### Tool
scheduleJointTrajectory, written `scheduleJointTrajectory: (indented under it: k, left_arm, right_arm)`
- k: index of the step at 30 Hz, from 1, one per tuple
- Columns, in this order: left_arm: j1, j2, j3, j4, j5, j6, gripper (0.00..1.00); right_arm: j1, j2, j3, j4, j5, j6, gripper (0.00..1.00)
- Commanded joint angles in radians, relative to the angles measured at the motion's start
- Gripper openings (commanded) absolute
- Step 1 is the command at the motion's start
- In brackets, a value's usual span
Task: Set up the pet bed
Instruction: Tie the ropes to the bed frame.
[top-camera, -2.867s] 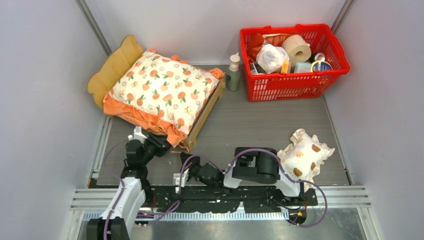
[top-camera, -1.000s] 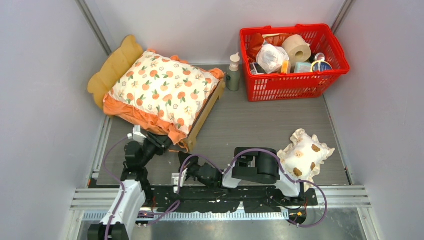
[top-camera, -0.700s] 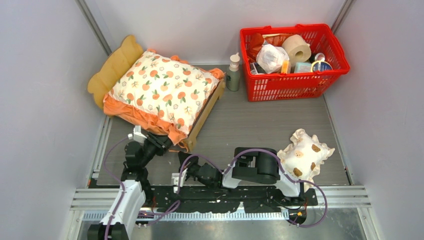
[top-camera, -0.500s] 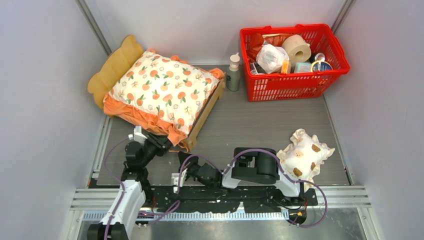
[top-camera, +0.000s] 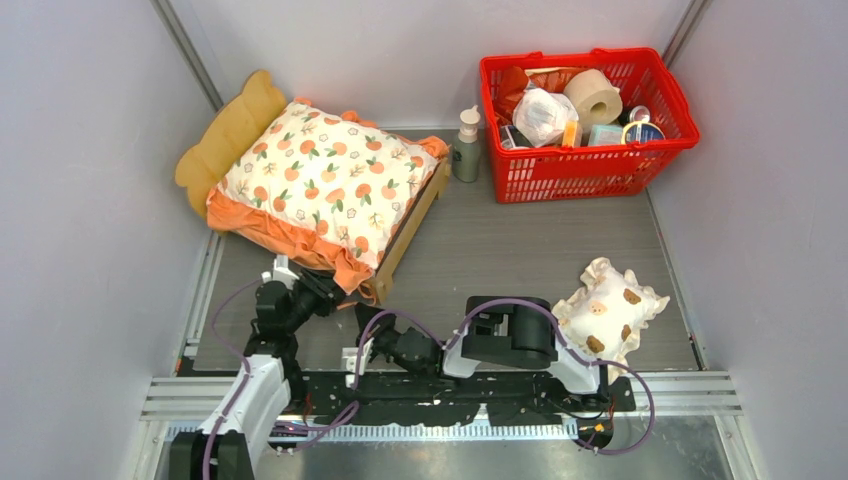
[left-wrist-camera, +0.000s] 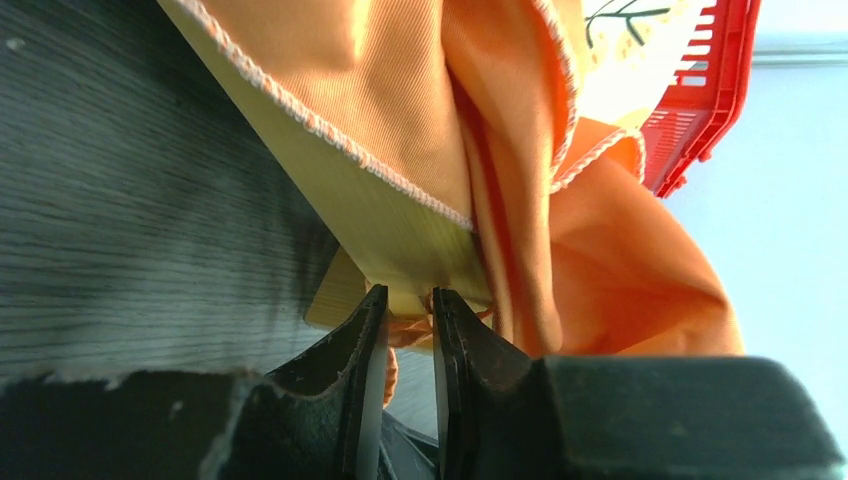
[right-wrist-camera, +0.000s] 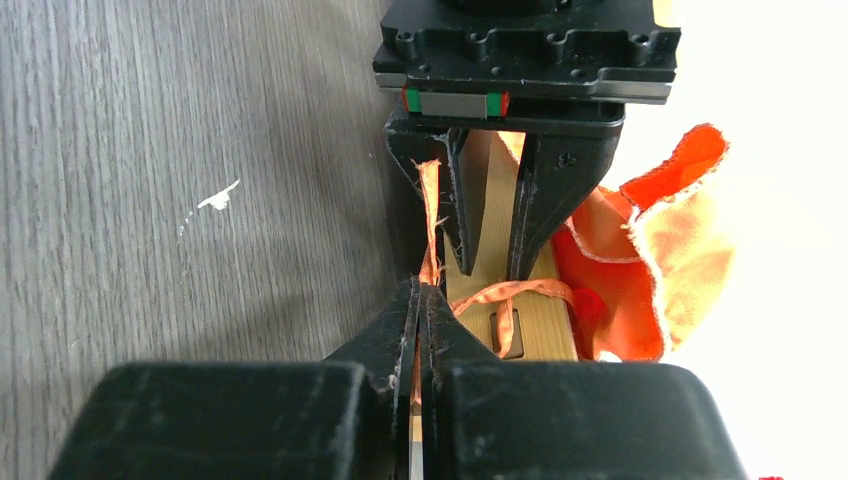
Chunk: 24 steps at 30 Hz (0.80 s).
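Looking across the grey table (top-camera: 520, 250), we find the pet bed (top-camera: 415, 215) in the far-left corner, set at an angle with its wavy headboard against the left wall and its foot end pointing toward the near edge. The cream orange-print cushion (top-camera: 325, 180) lies on top of it, its orange ruffle spilling over the near side of the frame. A red basket (top-camera: 590, 170) packed with small goods fills the far-right corner, and a frilled, brown-spotted pillow (top-camera: 605, 310) lies by the near-right edge, next to the right arm. A slim bottle (top-camera: 467, 145) stands upright between bed and basket, just beside the basket's left wall. At the bed's near foot corner, the left gripper (left-wrist-camera: 405, 300) is closing its jaws around a thin orange tie by the light-wood foot rail. The right gripper (right-wrist-camera: 420, 290) faces it from just beside, its jaws pressed together on a thin orange strand (right-wrist-camera: 430, 215) of the ruffle.
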Motion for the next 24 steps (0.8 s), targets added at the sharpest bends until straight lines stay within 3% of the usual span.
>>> scheduleJointTrajectory:
  k: [1,12,17,24]
  left_arm:
    - [-0.02,0.016,0.028,0.036,0.001,-0.006,0.26]
    - [-0.02,0.047,0.071,-0.022,-0.037,0.036,0.15]
    - [-0.02,0.007,0.112,-0.139,-0.101,0.103,0.15]
    - [-0.02,-0.005,0.119,-0.178,-0.124,0.121,0.15]
  right_arm:
    - [0.005,0.014,0.022,0.091,0.014,-0.004,0.05]
    - [0.005,0.02,0.013,0.113,0.02,-0.007,0.05]
    - [0.005,0.02,0.006,0.12,0.019,-0.012,0.05]
    - [0.005,0.017,0.002,0.124,0.016,-0.012,0.05]
